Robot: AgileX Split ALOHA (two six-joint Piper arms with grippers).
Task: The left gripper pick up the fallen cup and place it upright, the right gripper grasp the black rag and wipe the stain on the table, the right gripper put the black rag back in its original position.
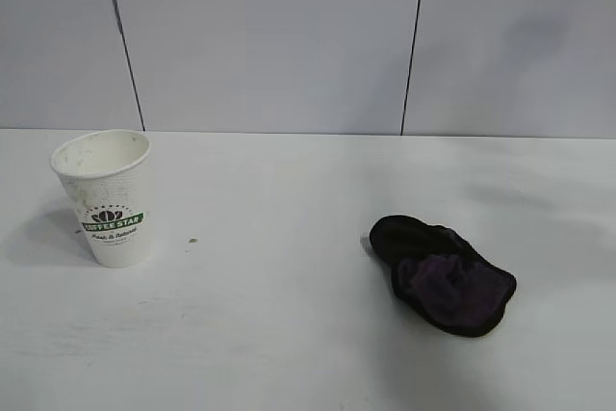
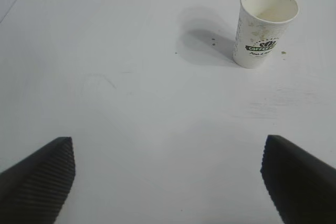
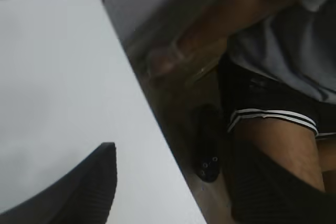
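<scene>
- Right gripper (image 3: 173, 182) hanging over table (image 3: 58, 77) edge, fingers spread, holding nothing.
- Left gripper (image 2: 168, 177) gaping empty, well short of upright cup (image 2: 266, 26).
- Rag (image 1: 443, 274) lying right of cup; retracting clear, avoiding both.

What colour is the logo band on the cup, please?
Green, on the white cup; clearest in the exterior view.

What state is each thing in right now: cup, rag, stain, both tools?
cup: upright on the table, empty apart from brown specks inside, untouched.
black rag: crumpled heap on the table, nothing holding it.
stain: no puddle visible.
left tool: open, empty, away from the cup.
right tool: over the table edge, holding nothing visible.
</scene>
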